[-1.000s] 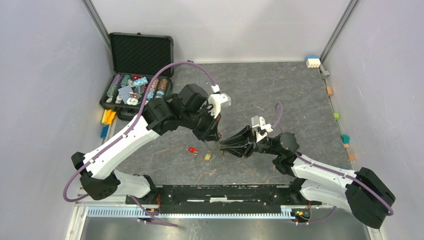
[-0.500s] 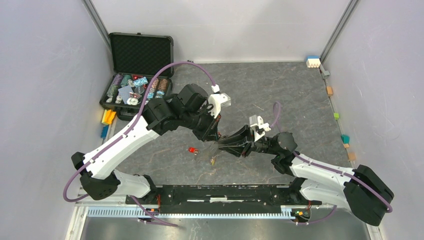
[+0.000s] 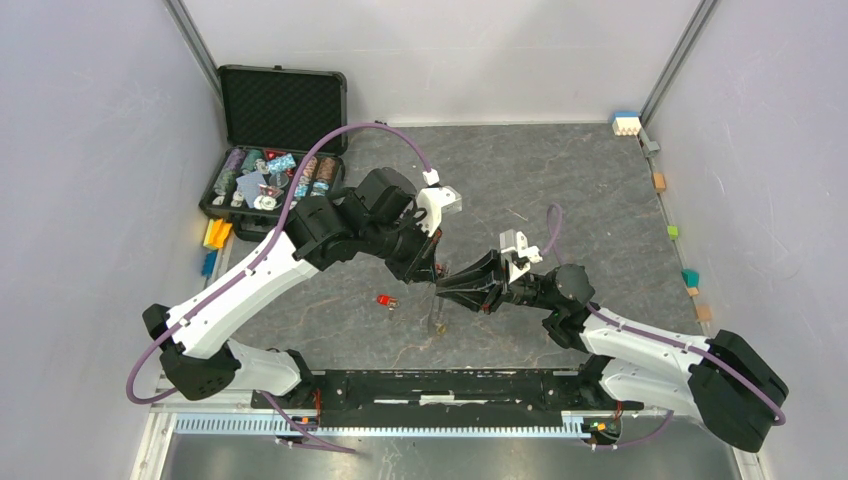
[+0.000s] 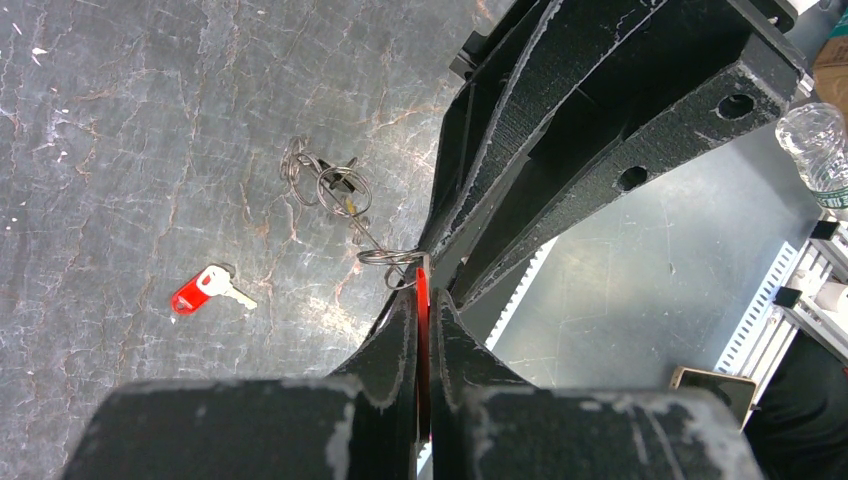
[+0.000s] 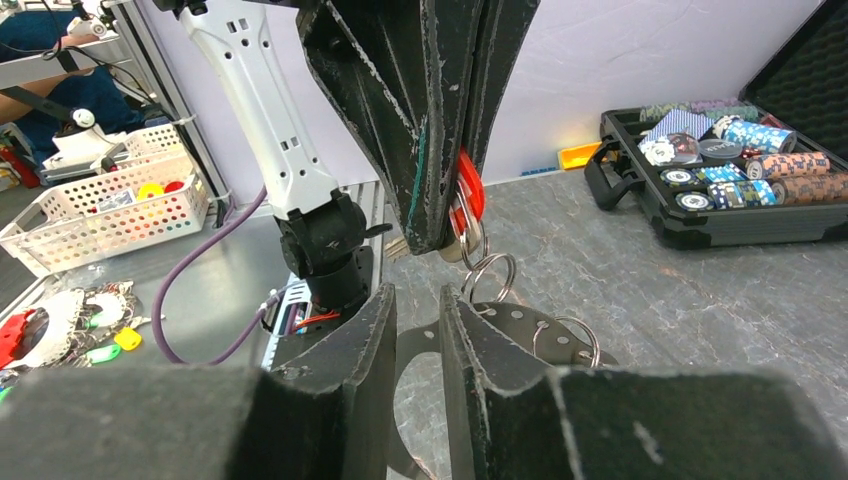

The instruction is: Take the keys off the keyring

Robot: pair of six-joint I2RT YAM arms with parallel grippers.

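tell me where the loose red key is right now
In the top view the loose red key lies on the table, just left of the left gripper.

At the middle of the counter (image 3: 560,180), the left tool (image 3: 432,277) and right tool (image 3: 443,287) meet tip to tip, a key (image 4: 422,290) pinched in the left, the keyring (image 3: 437,318) dangling below. A loose key (image 3: 385,300) lies just left of them; a case (image 3: 283,100) sits at the far-left corner.
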